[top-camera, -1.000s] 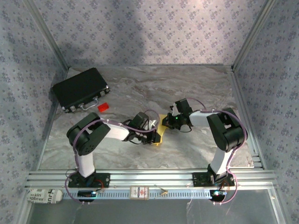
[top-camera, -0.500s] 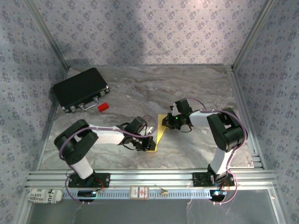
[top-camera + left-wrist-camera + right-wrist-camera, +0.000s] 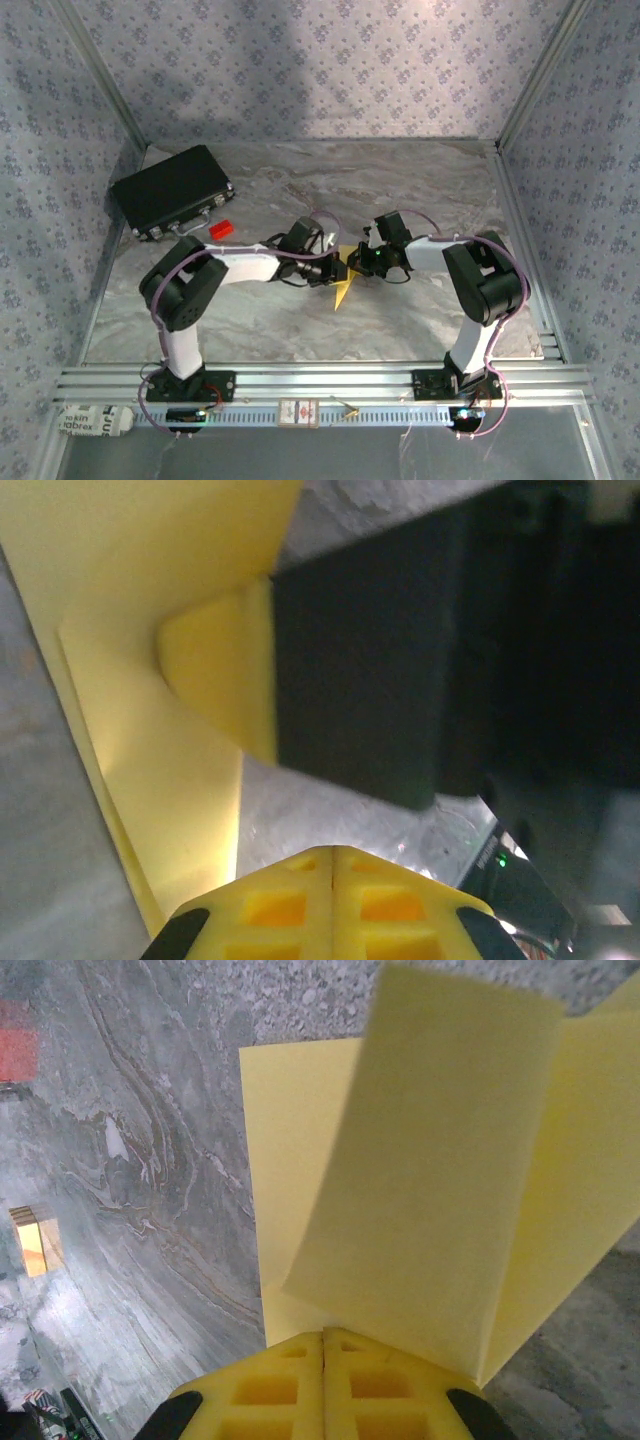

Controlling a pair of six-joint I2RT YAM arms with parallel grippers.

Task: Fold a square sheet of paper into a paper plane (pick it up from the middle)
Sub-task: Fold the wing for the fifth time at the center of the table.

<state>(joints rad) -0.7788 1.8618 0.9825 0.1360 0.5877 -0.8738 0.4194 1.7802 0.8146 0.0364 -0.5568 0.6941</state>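
Top view: mid-fold, we see the yellow sheet [image 3: 344, 288] at frame centre btwn left gripper [image 3: 335, 268] and right gripper [image 3: 357, 262], long axis approx. top-to-bottom, sharp tip toward the bottom edge. Left wrist: fingers [image 3: 270, 910] pressed together, sheet [image 3: 150, 680] at upper left, can't tell if nipped. Right wrist: fingers [image 3: 270, 1390] pinch the sheet [image 3: 420, 1190], flap raised; next we'd likely press it flat along its crease.

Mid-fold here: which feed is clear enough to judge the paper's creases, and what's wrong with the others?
Right wrist: bright, even light, paper and table fairly sharp, so the best one. Left wrist: dim, paper too close and blurred, a dark shape blocks much of it. Top view: sharp, evenly lit, but the paper is tiny.
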